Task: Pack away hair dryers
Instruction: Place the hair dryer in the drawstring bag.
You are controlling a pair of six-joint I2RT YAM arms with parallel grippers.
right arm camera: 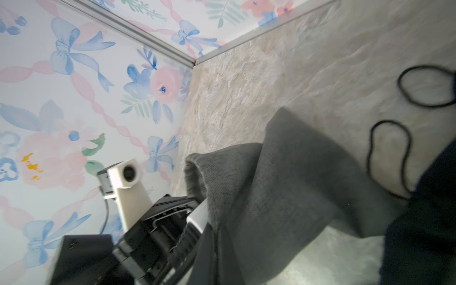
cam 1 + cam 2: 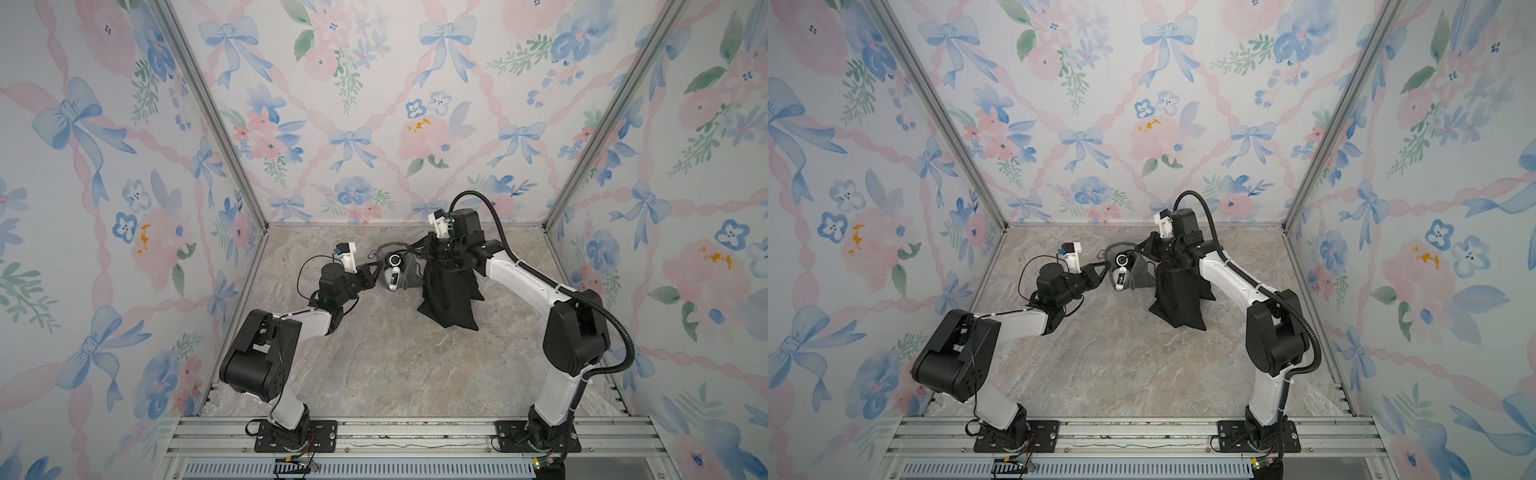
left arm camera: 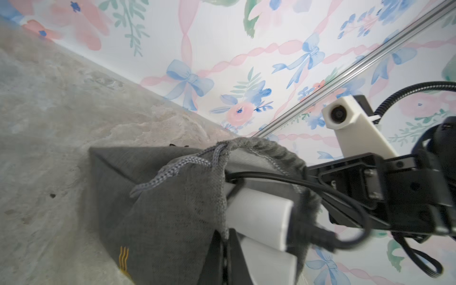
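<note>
Tabletop: marble-patterned tabletop [image 2: 395, 365]; both arm bases stand at its near edge, and both arms reach toward the far edge.
Black pouch: bulging black cloth pouch [image 2: 446, 299], right of the middle in the far half. It lies under the right forearm, with its left side against the grey pouch.
Left gripper: the left gripper [image 3: 225, 259] is clenched, and the wrist view shows its fingers pinching the near-left rim of the grey pouch's mouth.
Hair dryer: white plastic hair dryer with a round barrel [image 2: 394, 275], close to the middle of the far edge. It sits partly inside the grey pouch, with the barrel end and folded handle showing at the mouth in both top views.
Cord: dark cord [image 3: 283, 178] runs out of the mouth over the dryer and loops down beside the rim.
Grey pouch: grey knitted drawstring pouch [image 3: 160, 209], resting on the tabletop with its mouth held open between the two grippers.
Right gripper: the right gripper [image 3: 309, 171] is clamped on the far-right rim of the same mouth.
</note>
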